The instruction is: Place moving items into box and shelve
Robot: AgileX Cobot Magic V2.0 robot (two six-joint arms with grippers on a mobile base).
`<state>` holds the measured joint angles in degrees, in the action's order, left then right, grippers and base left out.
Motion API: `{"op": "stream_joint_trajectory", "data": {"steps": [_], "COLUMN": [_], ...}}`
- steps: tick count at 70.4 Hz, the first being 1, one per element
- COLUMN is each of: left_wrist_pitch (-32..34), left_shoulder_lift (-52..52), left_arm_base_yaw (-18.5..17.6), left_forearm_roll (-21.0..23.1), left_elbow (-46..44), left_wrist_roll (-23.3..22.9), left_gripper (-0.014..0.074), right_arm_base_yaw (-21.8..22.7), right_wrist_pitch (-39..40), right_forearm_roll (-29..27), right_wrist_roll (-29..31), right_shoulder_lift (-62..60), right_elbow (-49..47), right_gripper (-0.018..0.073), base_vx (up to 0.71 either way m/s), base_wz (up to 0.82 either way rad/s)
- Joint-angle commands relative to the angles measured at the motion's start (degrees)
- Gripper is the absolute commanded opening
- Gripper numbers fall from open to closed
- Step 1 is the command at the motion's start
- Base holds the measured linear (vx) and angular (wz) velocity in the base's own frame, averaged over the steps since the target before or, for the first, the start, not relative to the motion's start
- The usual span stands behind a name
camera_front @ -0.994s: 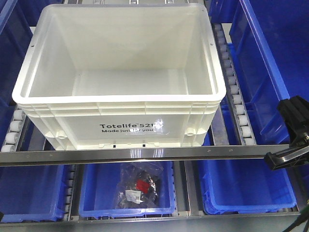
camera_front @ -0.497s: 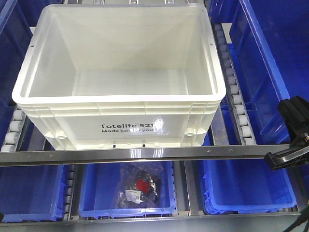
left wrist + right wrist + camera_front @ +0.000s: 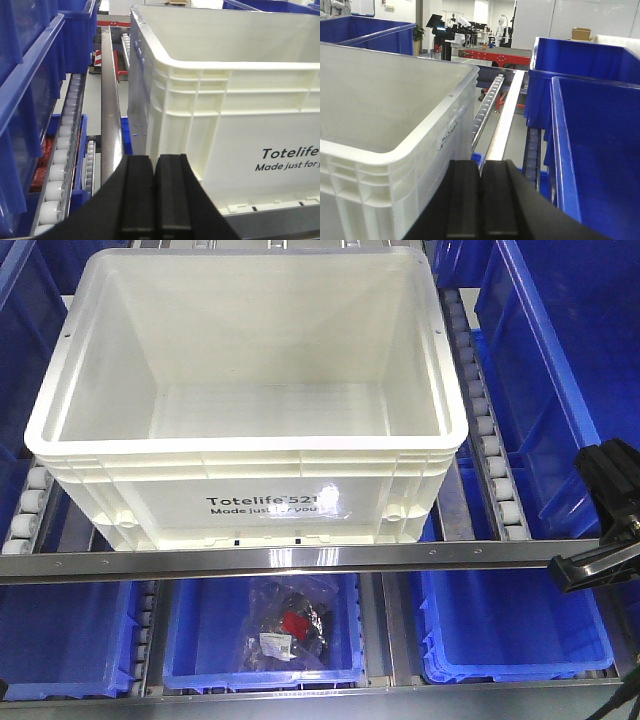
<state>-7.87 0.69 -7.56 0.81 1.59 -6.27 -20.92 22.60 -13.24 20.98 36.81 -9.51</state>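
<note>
Box [image 3: 250, 455] on roller shelf [image 3: 490, 455], both end effectors closed, apart from it

The white box [image 3: 245, 390] is wide open on top, so there's plenty of room to come straight down inside it. Right of the box it's tight: a roller track [image 3: 488, 430] then tall blue bins [image 3: 545, 390]. A metal rail [image 3: 290, 562] crosses right in front of the box.

White box [image 3: 250, 495], upright, on rollers
</note>
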Motion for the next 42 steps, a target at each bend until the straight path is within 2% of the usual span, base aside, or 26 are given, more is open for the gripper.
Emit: {"op": "stream_joint_trajectory", "data": {"steps": [1,7,11,15,26,29,42], "left_wrist_pitch": [4.30,4.30,4.30,4.30,4.30,4.30,4.36], "left_shoulder_lift": [0.86,0.86,0.86,0.86,0.86,0.86,0.92], "left_arm_base_yaw": [-0.27,-0.27,-0.27,-0.27,-0.27,-0.27,-0.27], "left_forearm_roll": [0.43,0.43,0.43,0.43,0.43,0.43,0.43], "left_elbow": [0.93,0.93,0.93,0.93,0.93,0.93,0.93], "left_wrist_roll": [-0.37,-0.37,-0.37,-0.37,-0.37,-0.37,-0.37], "left_gripper": [-0.0026,-0.0026,-0.0026,-0.0026,-0.0026,-0.0026,-0.0027], "right_arm_base_yaw": [0.08,0.08,0.08,0.08,0.08,0.08,0.07], "right_wrist_pitch": [4.84,4.18,2.68,1.15,0.18,-7.91,-19.86], "right_forearm_roll": [6.61,15.88,17.49,16.61,10.58,9.47,9.60], "right_wrist_roll": [-1.28,-9.01,-13.53,-15.91,-15.69,-14.70,-13.32], "right_shoulder_lift": [0.17,0.09,-1.20,-4.08,-18.85,-23.78,-38.54], "right_elbow": [-1.75,-1.75,-0.68,2.21,11.82,11.26,11.51], "right_gripper": [-0.0015,-0.0015,-0.0015,-0.0015,-0.0015,-0.0015,-0.0015], "base_vx": [0.00,0.00,0.00,0.00,0.00,0.00,0.00], "base_wz": [0.00,0.00,0.00,0.00,0.00,0.00,0.00]}}
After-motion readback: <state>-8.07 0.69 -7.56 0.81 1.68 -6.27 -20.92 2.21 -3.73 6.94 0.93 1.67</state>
